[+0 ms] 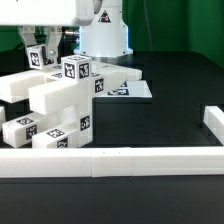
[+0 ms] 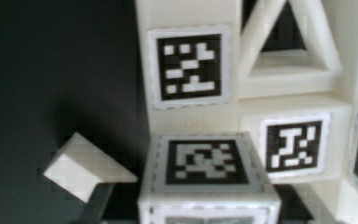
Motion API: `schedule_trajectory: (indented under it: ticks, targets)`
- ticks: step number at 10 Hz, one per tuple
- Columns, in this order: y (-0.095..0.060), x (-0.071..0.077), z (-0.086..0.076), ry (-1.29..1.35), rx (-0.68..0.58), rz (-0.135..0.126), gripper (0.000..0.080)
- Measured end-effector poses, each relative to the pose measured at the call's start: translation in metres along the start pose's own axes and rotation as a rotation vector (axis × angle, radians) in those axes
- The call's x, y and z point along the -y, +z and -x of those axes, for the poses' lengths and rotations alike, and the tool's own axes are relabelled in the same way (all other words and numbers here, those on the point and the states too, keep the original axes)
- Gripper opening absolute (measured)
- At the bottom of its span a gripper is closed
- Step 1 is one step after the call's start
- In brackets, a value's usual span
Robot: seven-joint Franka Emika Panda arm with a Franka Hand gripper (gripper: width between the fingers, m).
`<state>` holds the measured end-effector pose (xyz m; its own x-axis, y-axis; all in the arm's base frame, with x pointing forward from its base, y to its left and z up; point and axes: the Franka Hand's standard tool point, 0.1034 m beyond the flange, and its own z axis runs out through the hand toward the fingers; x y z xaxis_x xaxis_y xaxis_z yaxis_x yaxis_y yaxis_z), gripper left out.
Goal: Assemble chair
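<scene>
The chair parts (image 1: 60, 100) are chunky white tagged pieces, stacked and joined in a cluster at the exterior view's left. My gripper (image 1: 37, 48) hangs over the back of that cluster, shut on a white tagged cube (image 1: 38, 60). In the wrist view the held cube (image 2: 202, 160) fills the space between the jaws, its tag facing the camera. My gripper (image 2: 202, 208) shows only as dark strips on either side of the cube. Beyond the cube lie a tagged upright piece (image 2: 194, 65) and a frame with a triangular opening (image 2: 304, 40).
The marker board (image 1: 130, 90) lies flat behind the cluster, below the robot base (image 1: 105, 35). A long low white border wall (image 1: 120, 160) runs along the front and turns up at the exterior view's right (image 1: 212, 118). A small white block (image 2: 83, 168) lies beside the held cube.
</scene>
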<state>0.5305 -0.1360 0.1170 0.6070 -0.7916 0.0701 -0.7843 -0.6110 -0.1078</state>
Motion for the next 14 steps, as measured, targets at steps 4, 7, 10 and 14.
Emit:
schedule_trajectory:
  ticks: [4, 7, 10, 14]
  targets:
    - [0.0, 0.0004, -0.0003, 0.132, -0.001, 0.0, 0.0284]
    - [-0.0001, 0.0006, -0.0001, 0.079, 0.0, 0.0, 0.0632]
    - [-0.0001, 0.0005, -0.0002, -0.163, 0.0, 0.001, 0.0644]
    - [0.0007, 0.0003, 0.0002, -0.55, 0.0, 0.022, 0.0649]
